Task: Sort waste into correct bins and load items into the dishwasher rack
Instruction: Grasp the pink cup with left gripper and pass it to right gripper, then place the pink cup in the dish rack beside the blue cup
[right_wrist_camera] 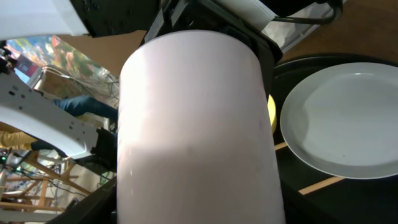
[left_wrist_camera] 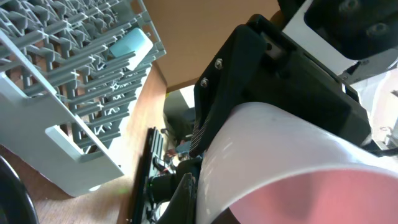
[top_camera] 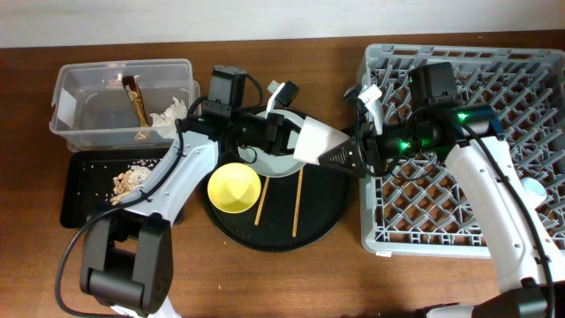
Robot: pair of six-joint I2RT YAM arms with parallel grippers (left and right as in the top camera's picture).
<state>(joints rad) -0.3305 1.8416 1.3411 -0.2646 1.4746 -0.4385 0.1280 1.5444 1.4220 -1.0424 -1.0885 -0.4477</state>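
The pink cup (top_camera: 320, 141) hangs above the round black tray, between both grippers. My left gripper (top_camera: 296, 140) is shut on its rim end; the cup's pink inside shows in the left wrist view (left_wrist_camera: 323, 193). My right gripper (top_camera: 340, 155) is closing around its other end, and the cup (right_wrist_camera: 196, 124) fills the right wrist view. The pale green plate (top_camera: 281, 163) (right_wrist_camera: 348, 118), the yellow bowl (top_camera: 234, 188) and two chopsticks (top_camera: 261, 199) (top_camera: 298, 203) lie on the round tray. The blue cup (top_camera: 532, 187) (left_wrist_camera: 130, 45) lies in the grey rack (top_camera: 494, 79).
The round black tray (top_camera: 327, 216) sits between the rack and the bins. The clear tub (top_camera: 88, 97) at back left holds the wrapper stick (top_camera: 137, 102) and white tissue (top_camera: 172, 115). The shallow black tray (top_camera: 84, 199) in front of it holds food scraps (top_camera: 132, 177).
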